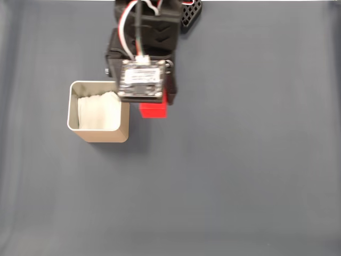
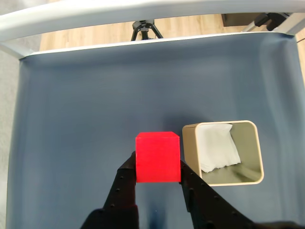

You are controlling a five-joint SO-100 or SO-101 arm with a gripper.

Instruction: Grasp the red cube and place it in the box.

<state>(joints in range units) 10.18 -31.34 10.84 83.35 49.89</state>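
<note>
Claw [image 2: 157, 172] squeezing the red cube [image 2: 157, 157], just left of the box [image 2: 257, 152] in the wrist view.

Seen in the wrist view: open dark blue-grey table mat [image 2: 86, 105] from 9 through 12 to 2 o'clock of the gripper [image 2: 157, 168], free of obstacles. At 3 o'clock, just beside the held red cube [image 2: 157, 157], the box [image 2: 258, 148], top open, crumpled white lining [image 2: 217, 145] inside. Seen in the fixed view: wide bare mat at 3 through 7 o'clock.
</note>
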